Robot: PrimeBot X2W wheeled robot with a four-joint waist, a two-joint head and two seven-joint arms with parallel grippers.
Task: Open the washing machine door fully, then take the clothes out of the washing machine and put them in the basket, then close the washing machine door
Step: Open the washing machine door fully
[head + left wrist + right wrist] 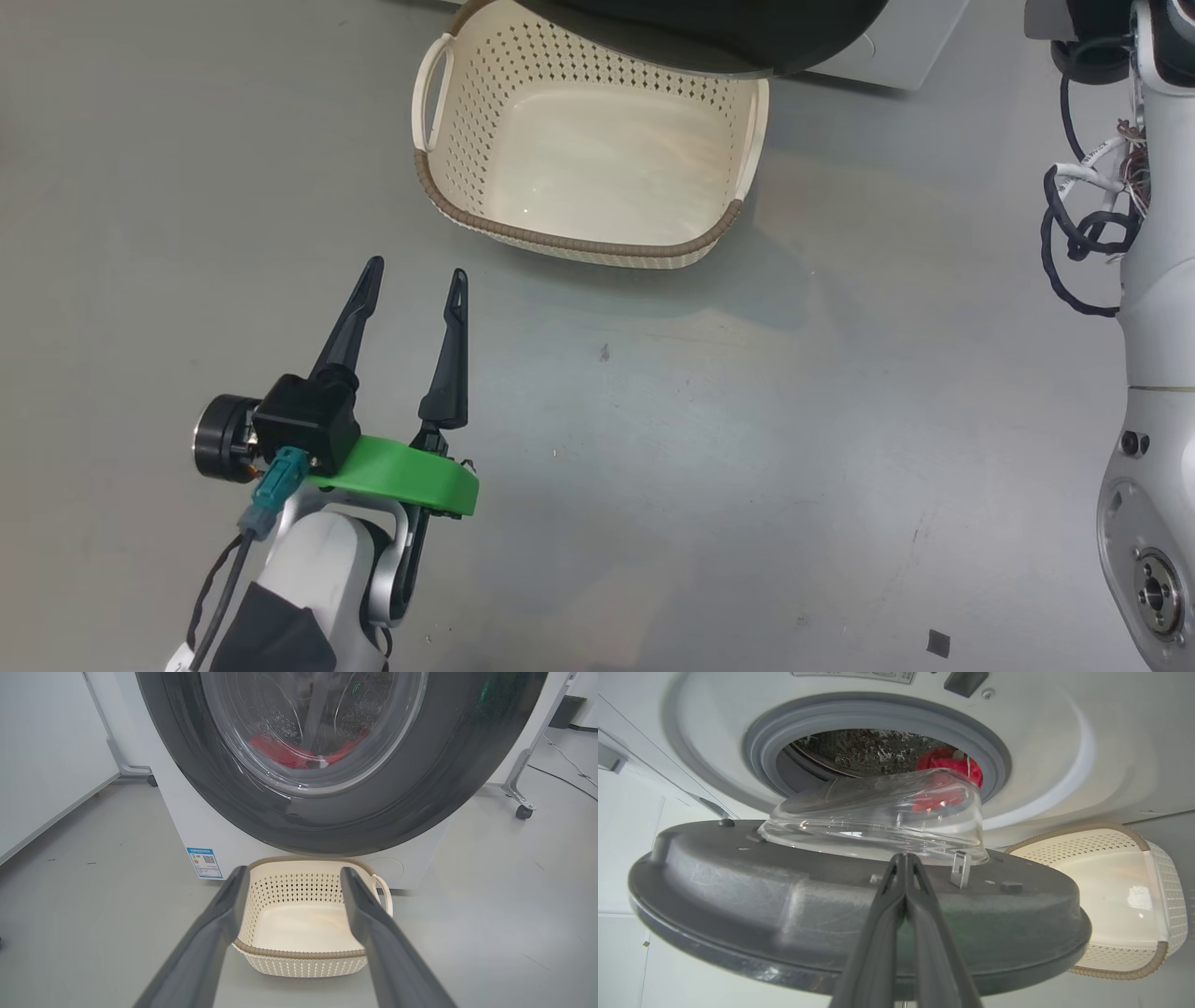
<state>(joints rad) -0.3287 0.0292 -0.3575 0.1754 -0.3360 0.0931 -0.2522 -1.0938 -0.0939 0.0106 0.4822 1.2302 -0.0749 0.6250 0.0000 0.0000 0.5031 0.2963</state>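
The washing machine door (784, 914) stands partly open, its glass bowl (878, 812) pulled clear of the grey-gasketed porthole (878, 714). My right gripper (904, 858) is shut, tips together against the door's grey inner face beside the metal latch (961, 869). Red clothes (948, 760) lie in the steel drum, and the clothes (280, 756) also show through the glass. The cream basket (439, 196) sits empty on the floor under the door's black rim (709, 28). My left gripper (415, 275) hovers open before the basket (303, 963), holding nothing.
The washing machine (187, 812) carries a blue label (204, 862) low on its front. White panels (46, 765) stand to its left and a wheeled frame leg (518, 788) to its right. My right arm's pale body (1158, 280) rises along the head view's right edge.
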